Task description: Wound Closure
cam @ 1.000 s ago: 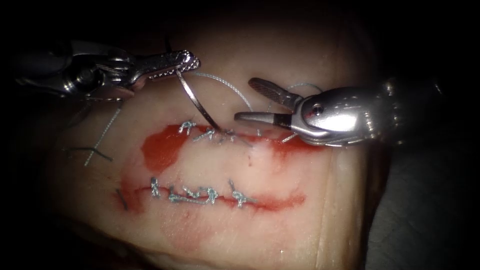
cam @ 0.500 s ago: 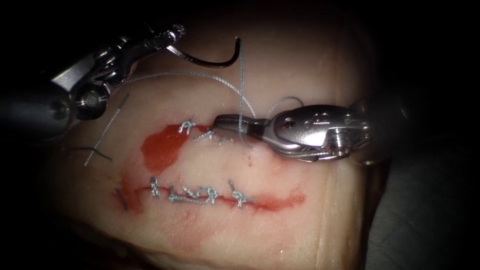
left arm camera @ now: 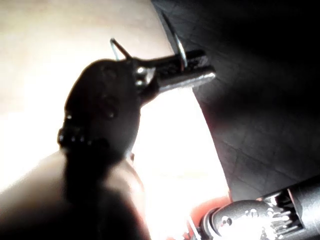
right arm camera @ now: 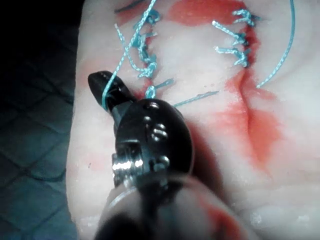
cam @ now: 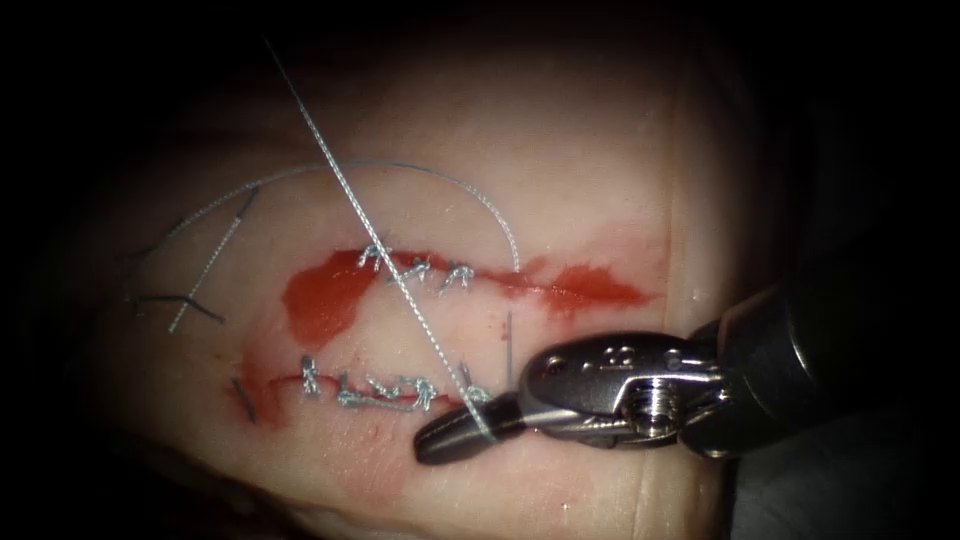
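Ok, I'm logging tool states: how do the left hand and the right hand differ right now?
The left hand is shut on the needle, which is out of the tissue. The right hand is shut on the thread, which runs taut up and leftward. The right hand lies beside the lower cut's stitches, while the left hand is raised off the tissue. Where along its curve the needle is gripped is unclear. Both are closed.

Curved steel needle [left arm camera: 179, 46] clear of the tissue [cam: 600, 160], clamped mid-curve in left hand [left arm camera: 187, 75]. Pale thread [cam: 400, 290] taut, running from 11 o'clock down to 5 o'clock across both stitched cuts, pinched in closed right hand [cam: 462, 436] just below lower cut [cam: 540, 402]. Slack loop arcing above upper cut [cam: 560, 288].
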{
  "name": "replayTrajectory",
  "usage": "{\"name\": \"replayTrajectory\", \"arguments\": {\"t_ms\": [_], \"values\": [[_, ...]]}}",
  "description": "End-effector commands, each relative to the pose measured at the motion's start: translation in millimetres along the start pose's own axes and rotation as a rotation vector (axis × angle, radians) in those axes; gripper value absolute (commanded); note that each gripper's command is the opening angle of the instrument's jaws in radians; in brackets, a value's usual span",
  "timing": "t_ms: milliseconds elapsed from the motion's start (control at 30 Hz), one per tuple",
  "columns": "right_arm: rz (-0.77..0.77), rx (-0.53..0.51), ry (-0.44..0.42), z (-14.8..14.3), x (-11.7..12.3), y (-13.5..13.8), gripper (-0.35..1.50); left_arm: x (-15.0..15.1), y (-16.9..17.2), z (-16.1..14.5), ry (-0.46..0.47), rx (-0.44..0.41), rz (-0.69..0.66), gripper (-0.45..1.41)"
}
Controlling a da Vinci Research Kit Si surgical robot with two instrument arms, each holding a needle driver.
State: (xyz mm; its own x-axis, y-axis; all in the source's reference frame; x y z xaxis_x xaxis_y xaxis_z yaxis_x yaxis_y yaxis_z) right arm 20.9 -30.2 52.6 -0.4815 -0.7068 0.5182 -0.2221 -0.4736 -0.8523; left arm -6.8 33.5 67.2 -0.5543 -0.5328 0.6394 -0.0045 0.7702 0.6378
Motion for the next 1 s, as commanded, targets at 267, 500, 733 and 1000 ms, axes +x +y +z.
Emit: {"name": "replayTrajectory", "arguments": {"t_ms": [267, 500, 733, 1000], "values": [[0.153, -0.113, 0.097, 0.0, 2.6, 3.3, -0.35, -5.1, 2.3, -4.3, -0.033, -0.104, 0.084, -0.45], [0.222, -0.184, 0.150, -1.0, 3.7, 6.0, -0.35, -9.1, 2.8, -7.5, -0.054, -0.175, 0.129, -0.45], [0.262, -0.218, 0.169, -2.0, 4.8, 7.3, -0.35, -11.7, 3.4, -10.4, -0.062, -0.262, 0.179, -0.45], [-0.056, 0.005, -0.121, -7.0, -2.7, 3.6, 0.88, -6.2, 1.6, -5.0, -0.082, -0.105, -0.055, -0.45]]}}
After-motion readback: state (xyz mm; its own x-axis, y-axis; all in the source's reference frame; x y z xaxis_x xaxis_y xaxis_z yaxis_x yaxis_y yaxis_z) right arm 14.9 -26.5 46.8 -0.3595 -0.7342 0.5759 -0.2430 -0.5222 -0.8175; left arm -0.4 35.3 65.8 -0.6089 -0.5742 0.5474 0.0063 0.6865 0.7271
